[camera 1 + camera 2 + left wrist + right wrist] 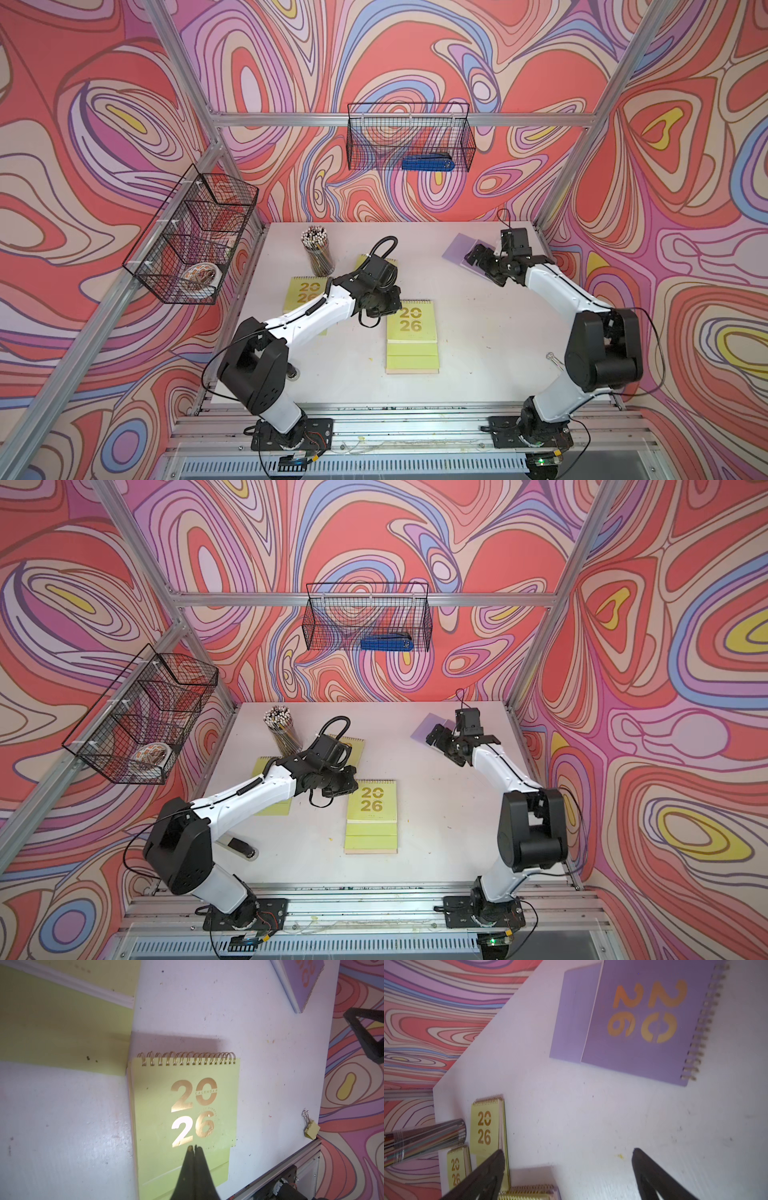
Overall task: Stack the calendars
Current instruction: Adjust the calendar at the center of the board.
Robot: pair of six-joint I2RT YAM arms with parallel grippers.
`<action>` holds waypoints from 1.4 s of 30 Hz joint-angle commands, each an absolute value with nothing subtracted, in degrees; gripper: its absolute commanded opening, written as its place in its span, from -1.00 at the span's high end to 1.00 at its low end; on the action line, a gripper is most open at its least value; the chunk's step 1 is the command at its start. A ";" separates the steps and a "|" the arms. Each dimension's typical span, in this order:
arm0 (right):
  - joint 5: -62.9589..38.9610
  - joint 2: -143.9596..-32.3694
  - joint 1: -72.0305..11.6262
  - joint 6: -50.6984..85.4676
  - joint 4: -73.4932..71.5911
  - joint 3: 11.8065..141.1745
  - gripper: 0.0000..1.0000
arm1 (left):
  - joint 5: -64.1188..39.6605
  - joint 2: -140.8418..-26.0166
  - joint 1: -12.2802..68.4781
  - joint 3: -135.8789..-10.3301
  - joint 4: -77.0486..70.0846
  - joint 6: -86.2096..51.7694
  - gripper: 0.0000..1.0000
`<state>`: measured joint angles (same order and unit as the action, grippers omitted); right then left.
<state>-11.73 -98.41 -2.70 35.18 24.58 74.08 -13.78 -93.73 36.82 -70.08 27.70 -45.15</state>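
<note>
Left gripper [194,1148] shows pinched tight on my feed, its two fingers pressed flat together with nothing between them. In the wrist view the tips line up with the lower cover of the yellow-green calendar [185,1105] in the middle of the table [62,1126]; I cannot tell whether they touch it. Under that cover I see staggered yellow-green layers and, in a top view, a peach edge [411,370] at the very bottom, so it tops a pile. Just off the pile's spiral corner lies a second yellow-green calendar [62,1022], so close that I cannot tell whether the two touch. Farther out on the gripper's left, partly under my left arm, sits a third yellow-green calendar [295,305], with the pencil cup [320,257] behind it. Off to the gripper's right, a yellow binder clip [311,1130] rests near the table edge. Right gripper [569,1153], well away from the left one, is spread wide and empty over bare table. Ahead of its fingertips and apart from them lies the lavender calendar [643,1022], flat and cover up, with a lavender panel sticking out from under the edge opposite its spiral.
</note>
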 commanded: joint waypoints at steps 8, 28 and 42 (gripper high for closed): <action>-7.21 -119.95 4.47 28.65 30.88 99.42 -0.97 | -17.20 -104.26 36.22 -80.49 32.61 -43.55 1.00; -11.62 -144.95 10.81 30.19 45.23 127.43 -0.97 | -19.14 -107.17 34.37 -82.90 34.04 -42.28 1.00; -21.09 -124.97 10.62 31.39 36.67 96.22 -0.97 | -20.73 -108.76 34.37 -85.42 32.90 -42.69 1.00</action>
<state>-17.61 -128.92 10.87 30.72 38.24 101.89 -19.84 -107.68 34.46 -83.37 32.99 -42.22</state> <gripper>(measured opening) 0.983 0.048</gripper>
